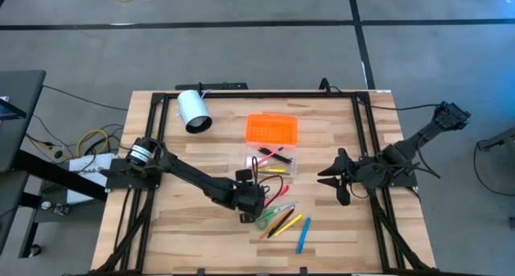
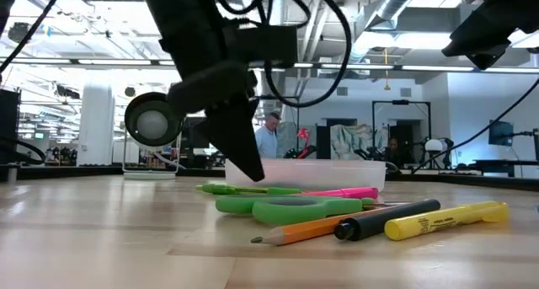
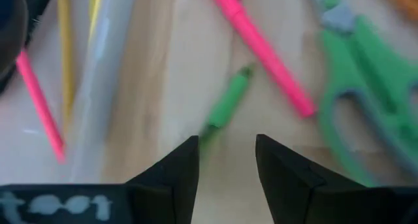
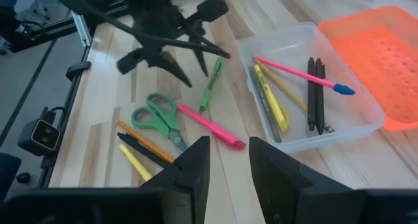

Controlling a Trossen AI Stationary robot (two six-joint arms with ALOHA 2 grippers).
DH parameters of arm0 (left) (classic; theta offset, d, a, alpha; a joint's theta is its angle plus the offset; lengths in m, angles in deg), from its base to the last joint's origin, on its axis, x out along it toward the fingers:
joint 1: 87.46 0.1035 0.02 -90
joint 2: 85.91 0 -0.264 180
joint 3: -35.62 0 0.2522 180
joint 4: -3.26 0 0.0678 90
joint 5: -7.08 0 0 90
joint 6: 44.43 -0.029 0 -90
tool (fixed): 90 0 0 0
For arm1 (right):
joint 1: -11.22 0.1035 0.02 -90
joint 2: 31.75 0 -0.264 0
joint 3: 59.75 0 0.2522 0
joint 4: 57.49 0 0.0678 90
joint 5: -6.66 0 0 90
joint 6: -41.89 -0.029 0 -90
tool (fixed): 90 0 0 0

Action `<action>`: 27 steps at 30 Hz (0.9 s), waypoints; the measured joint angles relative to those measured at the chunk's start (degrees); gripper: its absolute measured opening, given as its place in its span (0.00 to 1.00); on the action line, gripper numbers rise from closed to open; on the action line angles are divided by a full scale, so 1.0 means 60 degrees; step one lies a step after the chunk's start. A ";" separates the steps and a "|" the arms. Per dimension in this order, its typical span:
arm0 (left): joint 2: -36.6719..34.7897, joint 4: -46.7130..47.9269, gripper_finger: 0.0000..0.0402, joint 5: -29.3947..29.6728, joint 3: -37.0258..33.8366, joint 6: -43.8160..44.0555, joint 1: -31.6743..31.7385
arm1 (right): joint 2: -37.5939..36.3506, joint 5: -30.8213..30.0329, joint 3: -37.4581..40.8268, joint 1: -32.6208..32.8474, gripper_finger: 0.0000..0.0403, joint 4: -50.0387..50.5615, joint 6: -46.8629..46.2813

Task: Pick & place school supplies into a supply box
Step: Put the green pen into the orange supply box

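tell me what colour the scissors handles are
Green. The scissors show best in the right wrist view, lying on the table beside the pink marker.

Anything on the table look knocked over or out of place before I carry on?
No: the white lamp stands upright near the table's back-left corner, away from the supplies. Nothing looks spilled or damaged.

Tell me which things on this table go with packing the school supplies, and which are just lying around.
Part of the job:
clear box, a few pens already in it
orange lid
green scissors
pink marker
green pen
yellow marker
blue pen
left gripper, open over the green pen

Just lying about:
white lamp
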 joint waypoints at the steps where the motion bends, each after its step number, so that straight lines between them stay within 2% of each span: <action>1: 0.0002 0.0023 0.35 0.0029 -0.0002 -0.0255 0.0090 | 0.0000 0.0000 0.0000 0.0000 0.25 -0.0007 -0.0001; 5: 0.0017 -0.0048 0.35 -0.0137 0.0001 -0.1102 0.0560 | 0.0000 0.0000 0.0000 0.0000 0.25 -0.0015 -0.0054; 11: 0.0021 -0.0052 0.35 -0.1978 0.0001 -0.2186 0.1245 | 0.0000 0.0003 0.0000 0.0000 0.25 -0.0015 -0.0186; 13: 0.0021 -0.0052 0.35 -0.2268 0.0001 -0.2405 0.1332 | 0.0000 0.0007 0.0000 0.0000 0.25 -0.0011 -0.0266; 22: 0.0024 0.0004 0.35 -0.2805 0.0001 -0.3454 0.1337 | 0.0000 0.0004 0.0000 0.0131 0.25 0.0122 -0.0323; 27: 0.0032 0.0444 0.31 -0.2573 -0.0006 -0.3723 0.1348 | 0.0000 -0.0088 0.0000 0.0124 0.25 0.0219 -0.0323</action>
